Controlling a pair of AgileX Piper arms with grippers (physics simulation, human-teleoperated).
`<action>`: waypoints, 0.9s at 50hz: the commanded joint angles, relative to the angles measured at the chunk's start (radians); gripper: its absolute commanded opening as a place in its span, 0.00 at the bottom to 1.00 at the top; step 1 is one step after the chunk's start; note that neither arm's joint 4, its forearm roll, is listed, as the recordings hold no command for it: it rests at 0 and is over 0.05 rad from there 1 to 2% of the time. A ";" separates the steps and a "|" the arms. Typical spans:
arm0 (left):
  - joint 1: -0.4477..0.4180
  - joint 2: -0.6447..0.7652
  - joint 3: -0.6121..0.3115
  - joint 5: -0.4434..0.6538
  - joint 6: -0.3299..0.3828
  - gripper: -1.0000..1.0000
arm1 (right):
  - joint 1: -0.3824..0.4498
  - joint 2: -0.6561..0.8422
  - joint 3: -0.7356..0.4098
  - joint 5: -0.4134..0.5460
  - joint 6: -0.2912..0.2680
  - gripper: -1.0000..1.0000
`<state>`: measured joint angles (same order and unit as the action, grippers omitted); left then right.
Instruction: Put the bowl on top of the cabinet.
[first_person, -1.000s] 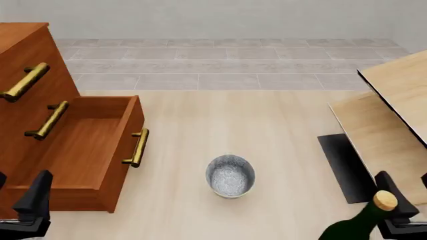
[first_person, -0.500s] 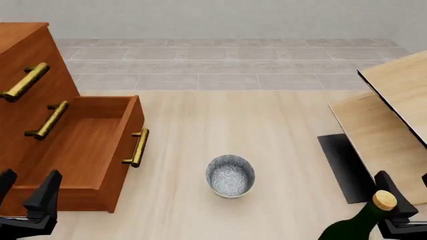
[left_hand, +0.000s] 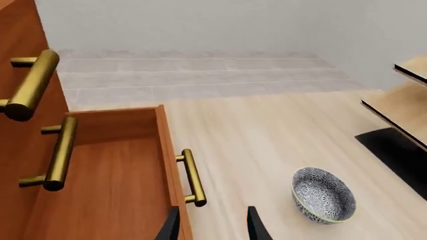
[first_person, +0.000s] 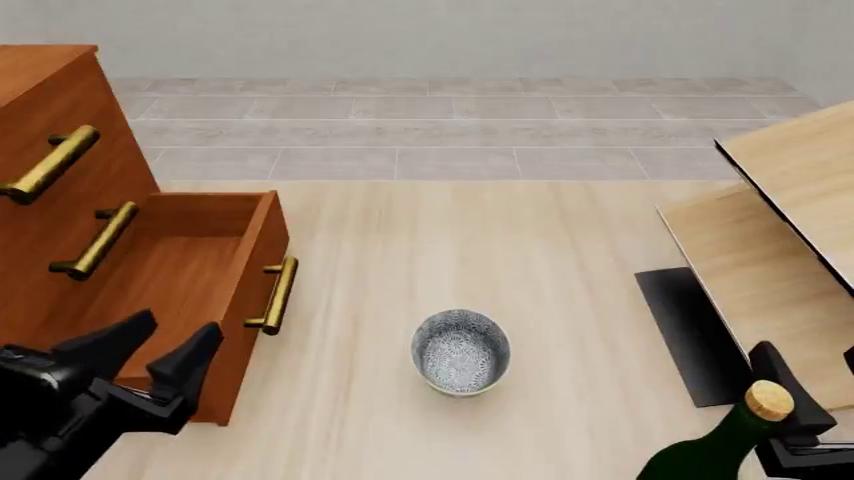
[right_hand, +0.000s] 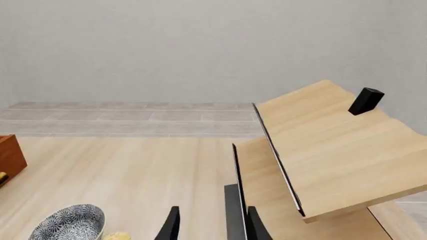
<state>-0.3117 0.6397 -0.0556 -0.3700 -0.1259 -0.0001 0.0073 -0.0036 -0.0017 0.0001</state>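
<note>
Speckled bowl (first_person: 461, 352) upright, mouth up.

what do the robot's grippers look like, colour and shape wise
Both are matt black throughout. The left gripper has two tapered, wedge-like fingers that narrow to pointed tips, on a blocky, angular black body. The right gripper shows only partly, behind a green bottle with a cork: the same black, angular form. No cables, labels or markings are visible on either.

Bowl (left_hand: 323, 195) upright on table, beside open cabinet (left_hand: 107, 185) drawer.
</note>
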 joint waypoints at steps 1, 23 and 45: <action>-0.106 0.188 -0.039 -0.107 -0.040 1.00 | 0.000 0.000 -0.001 0.000 0.000 1.00; -0.252 0.407 -0.116 -0.209 -0.027 1.00 | 0.000 0.000 -0.001 0.000 0.000 1.00; -0.327 0.604 -0.204 -0.273 -0.048 1.00 | 0.000 0.000 -0.001 0.000 0.000 1.00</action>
<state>-0.6095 1.1406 -0.2183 -0.6041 -0.1627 -0.0001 0.0074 -0.0037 -0.0017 0.0000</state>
